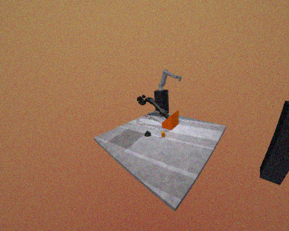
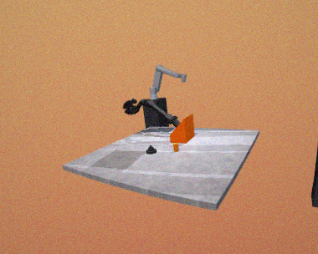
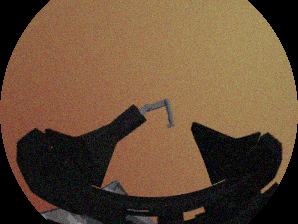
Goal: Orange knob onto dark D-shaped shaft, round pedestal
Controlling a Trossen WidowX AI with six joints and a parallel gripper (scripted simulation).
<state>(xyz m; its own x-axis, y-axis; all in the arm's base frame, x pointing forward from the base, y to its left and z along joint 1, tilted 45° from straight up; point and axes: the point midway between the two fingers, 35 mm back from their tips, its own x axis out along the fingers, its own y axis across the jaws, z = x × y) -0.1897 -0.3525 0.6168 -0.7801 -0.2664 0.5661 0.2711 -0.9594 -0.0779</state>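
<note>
A small orange block-shaped knob (image 1: 163,134) sits on the pale grey streaked square tabletop (image 1: 169,178), close to the table's middle. At about nine o'clock from it in the top view, a short way apart and not touching, stands the dark round pedestal (image 1: 147,133) with its shaft (too small here to make out the shaft's shape). Just beyond the knob, at roughly one o'clock, a flat bright orange slab (image 1: 170,121) stands on edge, tilted.

The slim dark robot arm (image 2: 161,113) reaches out from near the slab toward ten o'clock, past a dark upright box (image 2: 154,112) behind the table. Its black parallel-jaw gripper (image 2: 132,106) hangs in the air beyond the table's far edge, well away from both knob and pedestal. The fingers are spread wide with nothing between them; in the wrist view only the orange backdrop and a distant grey jointed arm-like shape (image 3: 162,111) show through the gap.

A tall dark block (image 1: 281,144) stands well off at three o'clock.
</note>
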